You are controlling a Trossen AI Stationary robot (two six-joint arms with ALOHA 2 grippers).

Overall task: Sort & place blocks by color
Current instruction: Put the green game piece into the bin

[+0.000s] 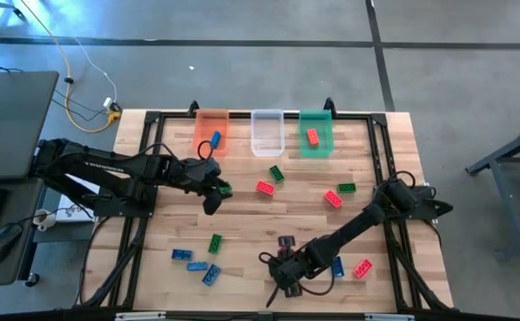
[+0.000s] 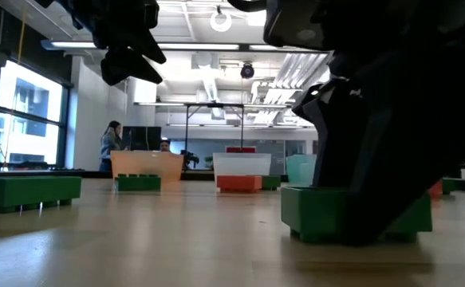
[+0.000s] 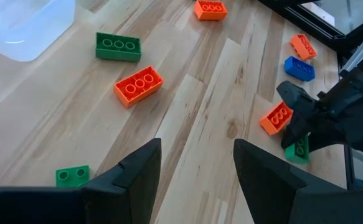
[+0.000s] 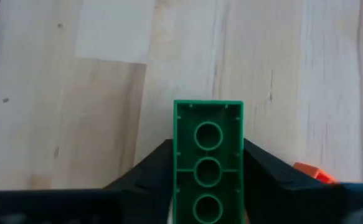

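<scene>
The right gripper (image 4: 207,186) is clamped on a green block (image 4: 207,162), low over the near edge of the table (image 1: 367,285), jaws pressed on both long sides. The block is an upside-down brick with a single row of round tubes in its hollow underside, three visible, lying flat on or just above the wood; in the low view it sits under the dark gripper body (image 2: 352,211).

The left gripper (image 3: 193,180) is spread with nothing between the fingers, hovering near the table's middle left, beside another green block (image 1: 226,189).

Progress is judged as early. Two blocks are seen in bins: a blue one (image 1: 215,139) in the orange bin (image 1: 211,119) and a red one (image 1: 313,136) in the green bin (image 1: 315,117). Neither matches its bin's tint, so the colour assignment cannot be told. The clear bin (image 1: 267,133) appears to hold nothing.

Left on the wood: three blue blocks (image 1: 193,259) clustered near left, a green block (image 1: 215,242) beside them, red (image 1: 265,187) and green (image 1: 276,174) ones near the middle, red (image 1: 333,199) and green (image 1: 346,188) ones right of centre, and blue (image 1: 338,266) and red (image 1: 362,268) ones near right.
</scene>
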